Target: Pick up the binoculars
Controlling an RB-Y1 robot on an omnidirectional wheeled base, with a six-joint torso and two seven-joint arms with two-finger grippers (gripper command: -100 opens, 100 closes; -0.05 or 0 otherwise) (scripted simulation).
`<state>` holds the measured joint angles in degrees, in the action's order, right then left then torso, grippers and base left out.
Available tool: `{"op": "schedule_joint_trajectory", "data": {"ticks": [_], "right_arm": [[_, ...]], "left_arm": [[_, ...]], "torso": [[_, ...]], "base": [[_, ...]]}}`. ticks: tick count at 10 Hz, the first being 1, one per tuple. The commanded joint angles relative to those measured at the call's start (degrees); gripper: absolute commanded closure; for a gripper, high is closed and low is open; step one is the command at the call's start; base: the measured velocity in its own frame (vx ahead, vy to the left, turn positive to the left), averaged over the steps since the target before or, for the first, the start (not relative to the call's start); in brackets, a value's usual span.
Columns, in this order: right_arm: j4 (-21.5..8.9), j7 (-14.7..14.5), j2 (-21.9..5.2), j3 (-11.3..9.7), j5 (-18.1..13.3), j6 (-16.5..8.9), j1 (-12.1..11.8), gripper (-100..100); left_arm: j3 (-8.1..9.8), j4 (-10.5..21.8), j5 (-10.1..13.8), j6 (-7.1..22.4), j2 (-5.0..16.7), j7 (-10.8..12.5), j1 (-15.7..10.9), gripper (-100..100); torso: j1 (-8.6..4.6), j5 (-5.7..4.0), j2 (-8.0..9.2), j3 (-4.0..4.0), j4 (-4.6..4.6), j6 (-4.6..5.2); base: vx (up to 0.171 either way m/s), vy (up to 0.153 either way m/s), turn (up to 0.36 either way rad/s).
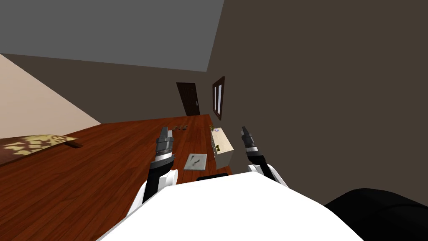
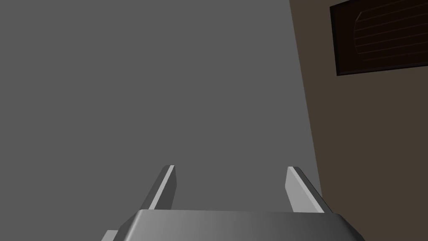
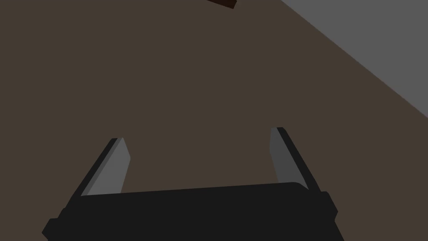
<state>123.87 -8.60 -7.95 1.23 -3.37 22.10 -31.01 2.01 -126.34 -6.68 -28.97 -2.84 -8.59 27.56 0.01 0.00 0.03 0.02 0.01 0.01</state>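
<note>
Over plank floor [image 1: 104, 167], thin-bladed L hand [image 1: 164, 130]

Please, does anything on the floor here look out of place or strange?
A few small dark things lie loose on the wooden floor, far ahead toward the door; too small to identify. A flat grey sheet with a small dark item on it lies beside the light cabinet. Nothing looks spilled or broken.

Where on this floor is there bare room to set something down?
The widest bare stretch is the wooden floor between the patterned bed or couch and the grey mat. It is crowded along the wall: the mat lies beside a pale cabinet, with small dark things farther toward the door.
</note>
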Motion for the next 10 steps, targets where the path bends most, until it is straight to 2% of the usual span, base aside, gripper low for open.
{"op": "schedule_joint_trajectory", "data": {"ticks": [1,2,3,4,5,6,7,8,9,10], "right_arm": [[-2.86,-0.21,-1.22,-0.71,-1.24,-0.24,0.62,-100],[-4.81,-0.17,-2.49,-1.33,-2.39,-0.77,0.7,-100],[-5.67,-0.17,-2.49,-1.33,-2.39,-0.77,0.7,-100],[-7.84,-0.11,-3.65,-1.99,-3.6,-1.32,0.78,-100],[-8.24,-0.11,-3.65,-1.99,-3.6,-1.32,0.78,-100],[-10.46,-0.05,-4.74,-2.69,-4.89,-1.9,0.87,-100],[-10.93,-0.05,-4.74,-2.69,-4.89,-1.9,0.87,-100],[-13.22,0.01,-5.77,-3.42,-6.22,-2.5,0.99,-100],[-13.71,0.01,-5.77,-3.42,-6.22,-2.5,0.99,-100],[-15.78,0.07,-6.75,-4.18,-7.59,-3.13,1.12,-100]], "left_arm": [[0.0,0.0,0.0,0.0,0.0,0.0,0.0,0],[0.0,0.0,0.0,0.0,0.0,0.0,-0.01,0],[-0.01,0.0,0.0,0.0,0.0,0.0,-0.01,0],[0.0,0.0,0.0,0.0,0.0,0.0,0.0,0],[0.0,0.0,0.0,0.0,0.0,0.0,-0.01,0],[0.0,0.0,0.0,0.0,0.0,0.0,0.0,0],[0.0,0.0,0.0,0.0,0.0,0.0,-0.01,0],[0.0,0.0,0.0,0.0,0.0,0.0,0.0,0],[0.0,0.0,0.0,0.0,0.0,0.0,-0.01,0],[0.0,0.0,0.0,0.0,0.0,0.0,0.0,0]], "torso": [[0.0,0.0,0.0,0.0,0.0,0.0],[0.01,0.0,-0.02,-0.01,-0.01,-0.03],[0.03,0.0,0.0,0.0,0.0,-0.04],[0.01,0.0,0.0,0.0,0.0,0.01],[0.04,0.01,0.01,0.0,0.0,-0.02],[0.02,0.01,0.0,0.0,0.0,0.01],[0.03,0.01,0.01,0.0,0.0,-0.02],[0.02,0.01,0.0,0.0,0.0,0.01],[0.04,0.01,0.0,0.0,0.0,-0.03],[0.02,0.01,0.0,0.0,0.0,0.01]], "base": [[-0.007,0.012,0.138],[-0.015,0.013,0.252],[-0.01,0.008,0.078],[-0.01,0.018,0.162],[-0.009,0.011,0.077],[-0.012,0.017,0.162],[-0.008,0.012,0.09],[-0.009,0.019,0.194],[-0.008,0.011,0.088],[-0.011,0.022,0.164]]}}
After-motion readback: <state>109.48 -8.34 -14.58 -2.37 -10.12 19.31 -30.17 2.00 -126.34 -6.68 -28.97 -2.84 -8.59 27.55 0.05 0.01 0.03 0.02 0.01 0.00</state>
